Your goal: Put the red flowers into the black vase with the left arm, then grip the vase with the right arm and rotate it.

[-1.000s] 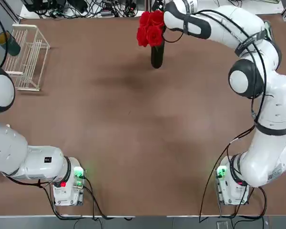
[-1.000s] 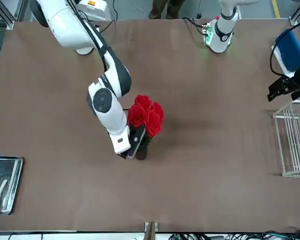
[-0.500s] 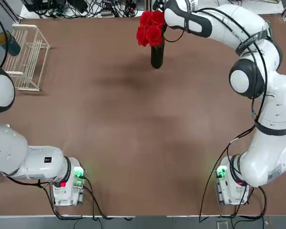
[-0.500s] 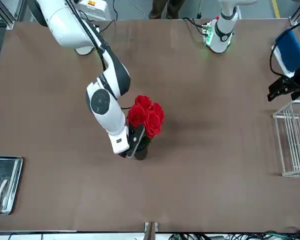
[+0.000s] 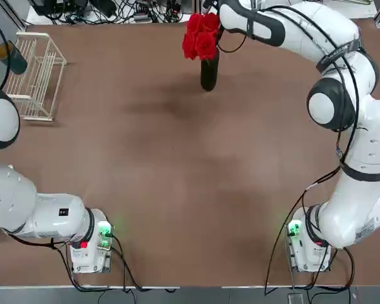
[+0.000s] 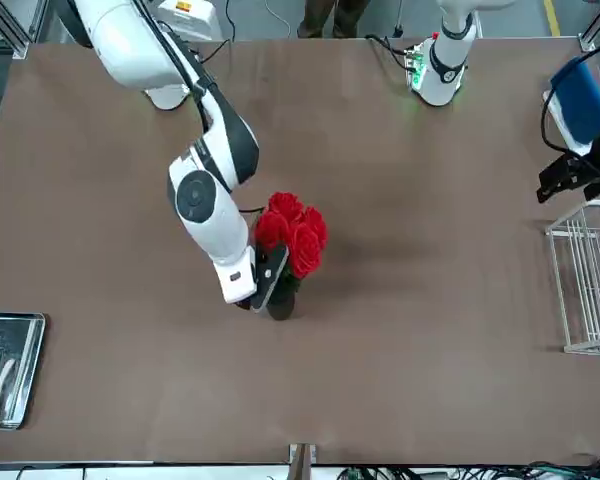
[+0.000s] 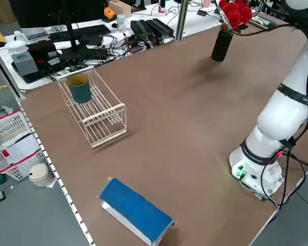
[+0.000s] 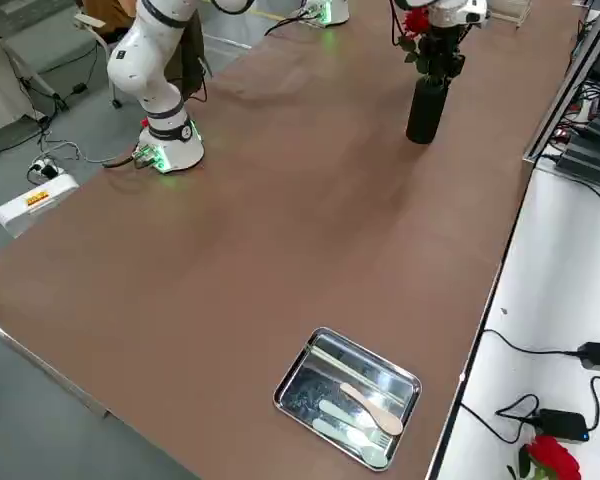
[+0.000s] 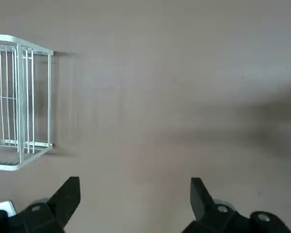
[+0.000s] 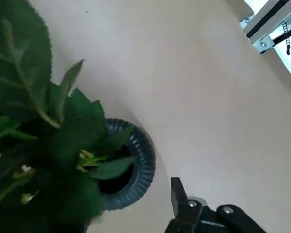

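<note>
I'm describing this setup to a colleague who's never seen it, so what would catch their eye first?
Probably the red flowers, bright against the brown table and standing in the black vase near the table's far edge, with the right arm reaching over to them. Next might be the white wire rack at the far left, with a dark teal cup in it.

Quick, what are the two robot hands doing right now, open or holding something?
Left gripper: jaws open, nothing held.
Right gripper: jaws open beside the black vase, not holding it.
</note>
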Controlling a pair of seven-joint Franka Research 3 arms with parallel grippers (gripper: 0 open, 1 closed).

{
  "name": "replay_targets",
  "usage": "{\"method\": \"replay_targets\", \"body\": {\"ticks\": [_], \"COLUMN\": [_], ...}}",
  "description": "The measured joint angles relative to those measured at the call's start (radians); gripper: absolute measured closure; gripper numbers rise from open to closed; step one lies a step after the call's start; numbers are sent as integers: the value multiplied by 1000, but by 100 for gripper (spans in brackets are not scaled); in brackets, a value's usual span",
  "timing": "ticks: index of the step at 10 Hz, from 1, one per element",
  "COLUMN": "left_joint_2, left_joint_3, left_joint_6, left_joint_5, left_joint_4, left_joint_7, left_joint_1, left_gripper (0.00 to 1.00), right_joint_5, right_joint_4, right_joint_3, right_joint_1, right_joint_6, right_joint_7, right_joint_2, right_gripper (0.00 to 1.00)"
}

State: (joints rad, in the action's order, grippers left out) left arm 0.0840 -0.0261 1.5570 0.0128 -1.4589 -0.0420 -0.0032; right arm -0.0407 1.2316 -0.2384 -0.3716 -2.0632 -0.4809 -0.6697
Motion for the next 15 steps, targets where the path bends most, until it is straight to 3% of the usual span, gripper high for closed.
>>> {"method": "replay_targets", "body": {"ticks": [9, 10, 11, 12, 15], "left_joint_2": [0, 0, 0, 0, 0], "left_joint_3": [0, 0, 0, 0, -2], "left_joint_6": [0, 0, 0, 0, 0], "left_joint_5": [0, 0, 0, 0, 0], "left_joint_4": [0, 0, 0, 0, 1], "left_joint_7": [0, 0, 0, 0, 0], "left_joint_1": [0, 0, 0, 0, -1], "left_gripper": [0, 0, 0, 0, 0], "right_joint_5": [21, 47, 63, 68, 76], "right_joint_4": [-6, -7, -8, -9, -4], "right_joint_3": [5, 10, 17, 39, 193], "right_joint_1": [99, 133, 176, 210, 224], "right_joint_6": [126, 161, 201, 236, 321], "right_joint_7": [-1, -1, -2, -2, 87], "right_joint_2": [68, 84, 102, 126, 229], "right_gripper": [27, 22, 9, 0, 0]}}
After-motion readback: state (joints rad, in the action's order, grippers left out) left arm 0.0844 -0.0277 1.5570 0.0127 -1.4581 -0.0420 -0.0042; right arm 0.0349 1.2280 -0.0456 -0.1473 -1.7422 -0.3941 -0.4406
